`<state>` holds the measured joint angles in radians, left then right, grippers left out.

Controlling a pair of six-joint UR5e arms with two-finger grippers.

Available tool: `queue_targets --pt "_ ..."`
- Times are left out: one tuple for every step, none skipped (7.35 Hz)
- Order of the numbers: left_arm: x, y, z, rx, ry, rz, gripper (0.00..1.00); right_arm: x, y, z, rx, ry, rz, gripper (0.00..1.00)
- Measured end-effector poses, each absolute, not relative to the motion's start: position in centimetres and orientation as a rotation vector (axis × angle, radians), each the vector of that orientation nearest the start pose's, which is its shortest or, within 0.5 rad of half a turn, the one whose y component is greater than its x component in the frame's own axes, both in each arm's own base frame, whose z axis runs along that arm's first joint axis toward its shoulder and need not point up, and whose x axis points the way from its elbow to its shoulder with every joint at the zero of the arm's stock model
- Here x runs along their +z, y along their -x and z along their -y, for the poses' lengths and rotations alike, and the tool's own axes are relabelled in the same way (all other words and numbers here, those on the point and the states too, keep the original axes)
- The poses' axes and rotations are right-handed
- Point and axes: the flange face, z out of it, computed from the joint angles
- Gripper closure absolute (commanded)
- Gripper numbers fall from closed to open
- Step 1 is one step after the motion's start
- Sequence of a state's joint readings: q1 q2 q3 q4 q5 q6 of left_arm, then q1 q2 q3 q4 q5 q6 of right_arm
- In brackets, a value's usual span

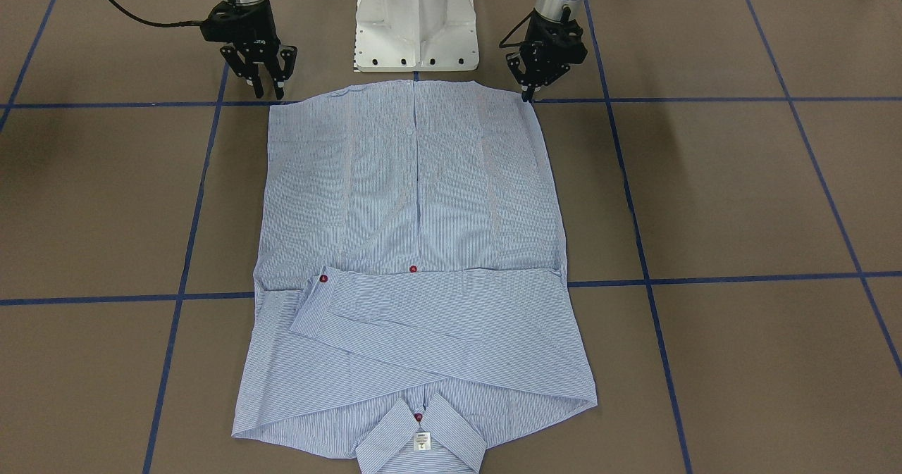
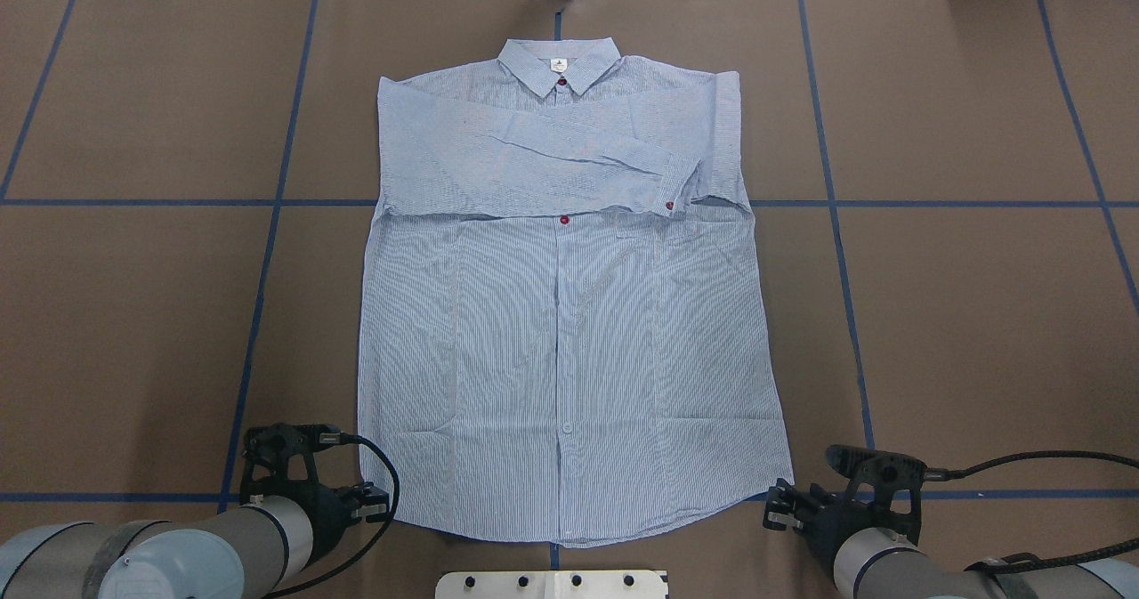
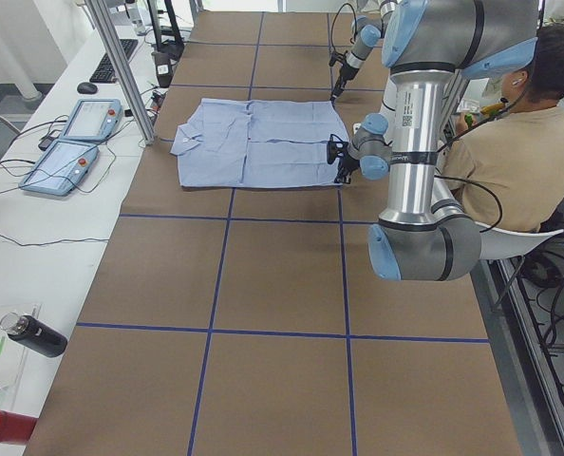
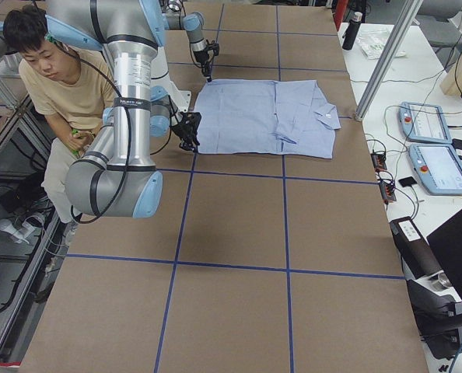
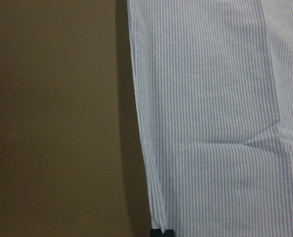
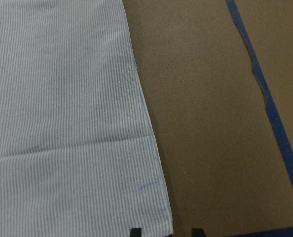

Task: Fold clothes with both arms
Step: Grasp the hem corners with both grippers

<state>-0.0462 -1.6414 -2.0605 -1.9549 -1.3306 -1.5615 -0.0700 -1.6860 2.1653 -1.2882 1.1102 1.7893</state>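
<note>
Shirt lies flat on the bench, hem toward the robot.
Left tool tips pressed together at its hem corner, cloth between them unclear; right tool spread, straddling its corner. Risk: a one-sided grip skews the fold and the crossed sleeves slide. Collar points away from the robot; long axis runs from robot to far edge.

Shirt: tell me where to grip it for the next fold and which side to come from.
Probably at the hem nearest the robot: left hem corner for the left gripper, right hem corner for the right gripper. The shirt lies flat with its sleeves already folded across the chest, so come down at each outer side edge and pinch there.
</note>
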Motion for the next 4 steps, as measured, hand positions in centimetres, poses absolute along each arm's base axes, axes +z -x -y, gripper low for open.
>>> queue_targets --pt "35.4 -49.1 18.0 -0.149 -0.249 -0.933 1.00 40.3 44.4 14.7 0.313 -0.329 0.815 0.57" --pt "35.4 -49.1 17.9 -0.148 -0.250 -0.933 1.00 40.8 44.6 14.7 0.311 -0.335 0.812 0.58" --pt "35.4 -49.1 17.9 -0.148 -0.250 -0.933 1.00 41.4 44.8 14.7 0.306 -0.345 0.803 0.58" --pt "35.4 -49.1 17.9 -0.148 -0.249 -0.933 1.00 41.7 45.0 14.6 0.300 -0.353 0.797 0.59"
